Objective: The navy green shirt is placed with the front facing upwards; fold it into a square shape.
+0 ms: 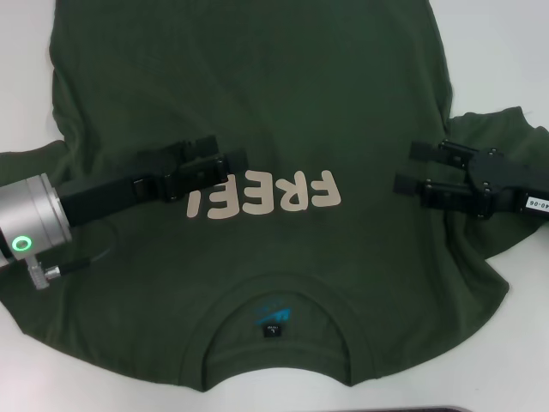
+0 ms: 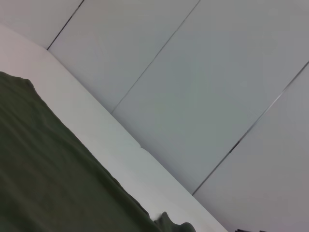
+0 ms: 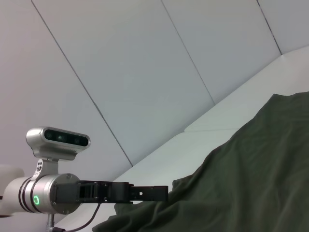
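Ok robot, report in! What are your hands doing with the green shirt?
Left gripper open, over the chest beside the letters. Right gripper open, at the right sleeve side. Navy green shirt flat, front up, not yet folded. Nothing in the way.

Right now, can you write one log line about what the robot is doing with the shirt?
shirt: flat, front up, unfolded | left gripper: over chest left of "FREE", open | right gripper: at shirt's right edge, open, empty
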